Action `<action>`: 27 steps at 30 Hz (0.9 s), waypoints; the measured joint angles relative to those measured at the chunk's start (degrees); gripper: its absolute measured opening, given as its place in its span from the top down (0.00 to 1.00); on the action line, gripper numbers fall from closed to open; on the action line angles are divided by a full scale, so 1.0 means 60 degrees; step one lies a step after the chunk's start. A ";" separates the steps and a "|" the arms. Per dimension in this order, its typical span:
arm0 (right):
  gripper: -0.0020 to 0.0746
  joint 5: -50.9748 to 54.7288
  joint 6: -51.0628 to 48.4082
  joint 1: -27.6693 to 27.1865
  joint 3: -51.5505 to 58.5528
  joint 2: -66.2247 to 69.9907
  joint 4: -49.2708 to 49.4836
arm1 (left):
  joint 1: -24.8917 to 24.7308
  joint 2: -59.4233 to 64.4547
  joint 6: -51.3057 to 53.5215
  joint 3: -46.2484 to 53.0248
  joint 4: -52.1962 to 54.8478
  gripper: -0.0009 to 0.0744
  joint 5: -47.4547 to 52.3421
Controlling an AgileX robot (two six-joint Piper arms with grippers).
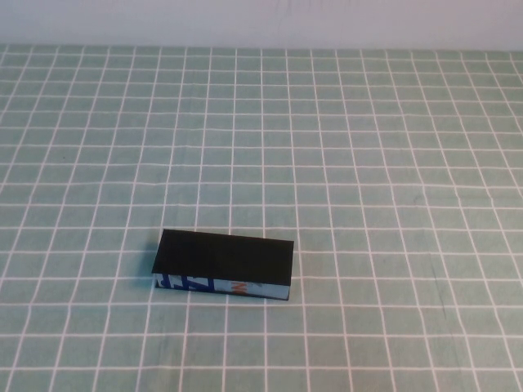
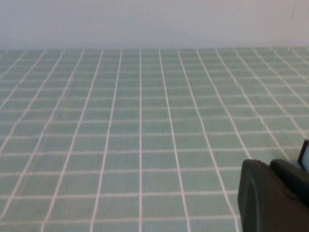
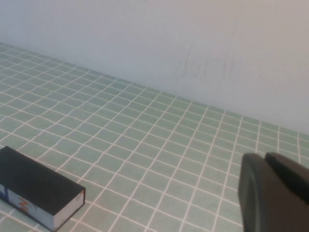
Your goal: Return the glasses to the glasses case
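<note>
Both hands' grip unclear, left hand (image 2: pixel 275 198) and right hand (image 3: pixel 273 193) above green gridded cloth (image 1: pixel 368 163), pale wall (image 3: pixel 169 43) behind.

The closed case (image 1: pixel 223 265) is the sole obstacle on the tabletop (image 1: pixel 368 163). Both pincers, left (image 2: pixel 275 193) and right (image 3: pixel 273 191), hang over open cloth.

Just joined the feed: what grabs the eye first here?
The closed black glasses case lies alone on the green checked tablecloth, near the table's front and left of centre, its blue-and-white edge facing the robot. No glasses are visible. Each wrist view shows a dark piece of its own gripper, left gripper and right gripper, above the cloth.
</note>
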 joint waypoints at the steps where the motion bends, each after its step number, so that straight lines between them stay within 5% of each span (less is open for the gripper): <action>1: 0.99 0.0000 0.0000 0.0000 0.0000 0.0000 0.0000 | 0.0000 0.0001 -0.0027 0.0211 0.0044 0.99 -0.0027; 27: 0.99 0.0000 0.0000 0.0000 0.0000 0.0000 0.0000 | 0.0000 -0.0018 -0.0042 0.0693 0.0068 0.99 0.0435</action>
